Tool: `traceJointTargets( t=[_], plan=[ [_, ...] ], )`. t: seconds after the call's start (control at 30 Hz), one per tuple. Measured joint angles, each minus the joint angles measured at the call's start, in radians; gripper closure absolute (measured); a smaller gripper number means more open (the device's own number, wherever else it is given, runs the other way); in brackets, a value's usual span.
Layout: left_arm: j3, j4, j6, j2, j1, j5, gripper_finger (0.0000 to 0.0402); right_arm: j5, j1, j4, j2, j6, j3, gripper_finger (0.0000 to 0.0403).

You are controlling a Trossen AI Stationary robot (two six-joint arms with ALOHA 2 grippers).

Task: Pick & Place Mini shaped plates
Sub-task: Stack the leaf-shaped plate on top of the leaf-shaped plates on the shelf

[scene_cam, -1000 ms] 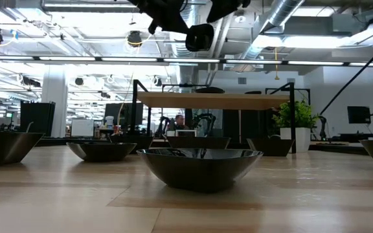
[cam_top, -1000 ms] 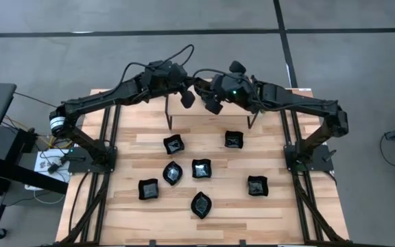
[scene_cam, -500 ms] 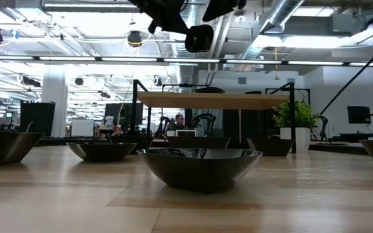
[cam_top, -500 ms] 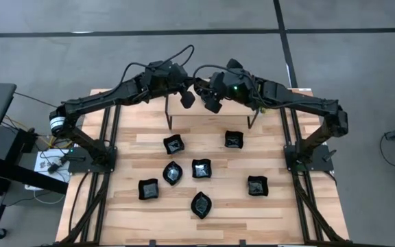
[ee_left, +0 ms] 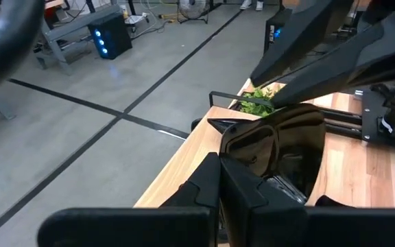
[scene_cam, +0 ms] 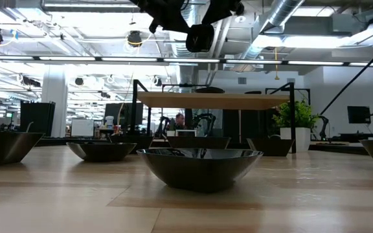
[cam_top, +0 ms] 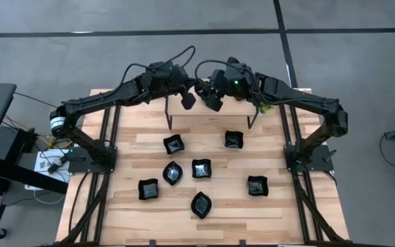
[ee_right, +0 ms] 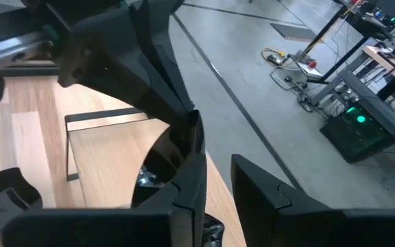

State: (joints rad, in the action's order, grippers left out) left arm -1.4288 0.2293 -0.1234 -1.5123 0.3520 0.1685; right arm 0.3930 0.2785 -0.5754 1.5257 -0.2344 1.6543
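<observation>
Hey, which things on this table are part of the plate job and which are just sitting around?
Job: seven glossy black mini plates on the table; an eighth plate in the shut left gripper, open right gripper beside it.
Bystanders: small green plant, raised wooden shelf.

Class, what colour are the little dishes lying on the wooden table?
Glossy black; the dishes show best in the high view, dark against the pale table.

Seven black mini plates (cam_top: pixel 201 168) lay scattered across the desk (cam_top: pixel 122 213). At twelve o'clock, the left claw (cam_top: pixel 189 96) and right claw (cam_top: pixel 210 97) met above the raised shelf (cam_top: pixel 235 113).
</observation>
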Motion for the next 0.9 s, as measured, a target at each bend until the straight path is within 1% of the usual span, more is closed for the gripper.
traceJointTargets(
  t=[0.37,0.57,0.9],
  plan=[
    [0.002,-0.003,0.000,-0.047,0.001,0.011,0.0398,-0.001,-0.002,0.000,0.000,-0.008,0.000,0.0340],
    [0.002,-0.018,0.000,-0.050,0.001,0.011,0.0398,-0.004,0.008,-0.056,0.000,-0.003,0.000,0.0340],
    [0.002,-0.028,-0.003,-0.048,-0.002,0.011,0.0398,-0.006,0.011,-0.073,0.012,-0.001,0.000,0.0340]
  ],
)
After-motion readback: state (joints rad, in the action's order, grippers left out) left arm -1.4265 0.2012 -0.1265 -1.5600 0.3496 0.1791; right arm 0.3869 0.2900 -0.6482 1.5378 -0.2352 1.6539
